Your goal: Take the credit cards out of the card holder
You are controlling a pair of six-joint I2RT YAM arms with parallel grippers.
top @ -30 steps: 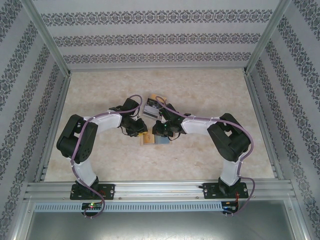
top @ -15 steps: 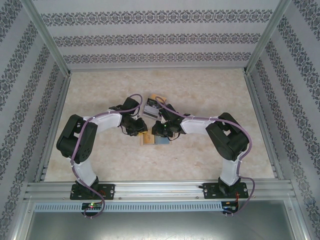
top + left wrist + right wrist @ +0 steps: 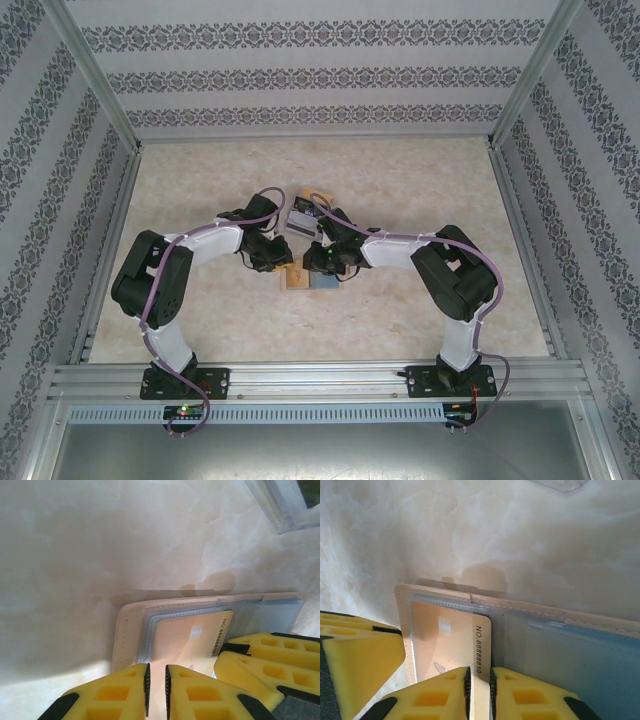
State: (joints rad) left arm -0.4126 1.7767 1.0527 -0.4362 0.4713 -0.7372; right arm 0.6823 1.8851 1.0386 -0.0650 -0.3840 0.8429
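Card holder (image 3: 530,611), near edge behind yellow fingers (image 3: 430,697).

Table (image 3: 420,190): your work surface is a pale, marbled beige top, bare across most of the frame.
Card holder (image 3: 298,283): you'll find it lying open and flat at centre frame, with a tan stitched edge and clear sleeves.
Striped box (image 3: 297,216): translucent grey, resting just above the card holder.
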